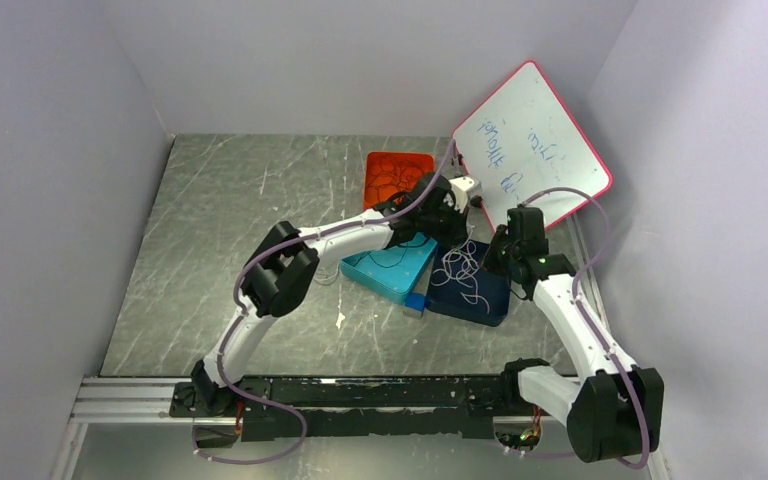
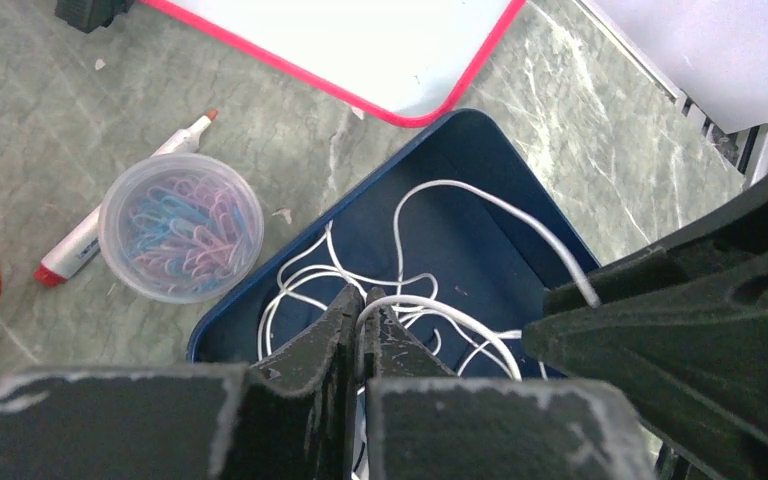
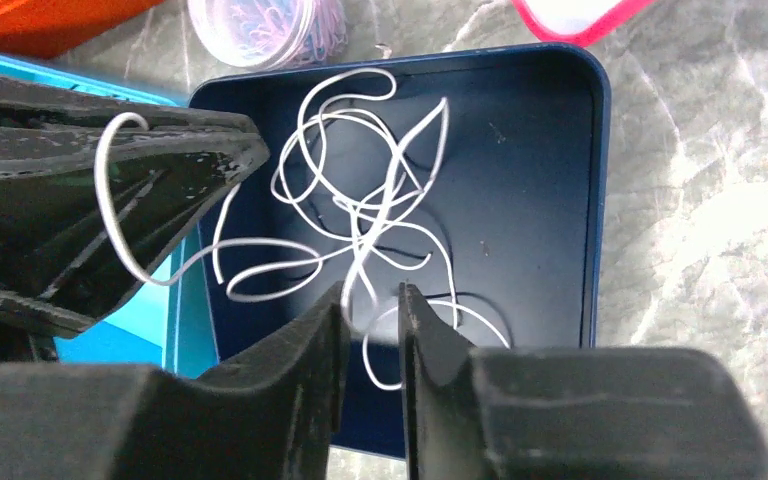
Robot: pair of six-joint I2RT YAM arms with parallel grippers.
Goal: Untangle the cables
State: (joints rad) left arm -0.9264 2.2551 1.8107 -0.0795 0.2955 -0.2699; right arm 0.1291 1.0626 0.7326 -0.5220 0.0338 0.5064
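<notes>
The right end effector (image 3: 373,300) hangs over the far half of the navy tray (image 3: 560,130), its fingers a narrow gap apart. One strand of the white cable (image 3: 360,190) runs up into that gap; whether it touches either finger cannot be told. Just to its left, the left end effector (image 2: 362,300) has its fingers pressed together, clamped on another strand of the same cable, and a loop arcs up from the tray over its tip. The remaining cable lies in loose, overlapping loops on the tray floor, below and between the two end effectors. A teal tray (image 3: 185,320) touches the navy tray's left side. Farther out on the counter (image 2: 40,120) stands a tub (image 2: 180,228) of paper clips with a marker (image 2: 72,248) beside it, then a whiteboard (image 2: 360,40).
</notes>
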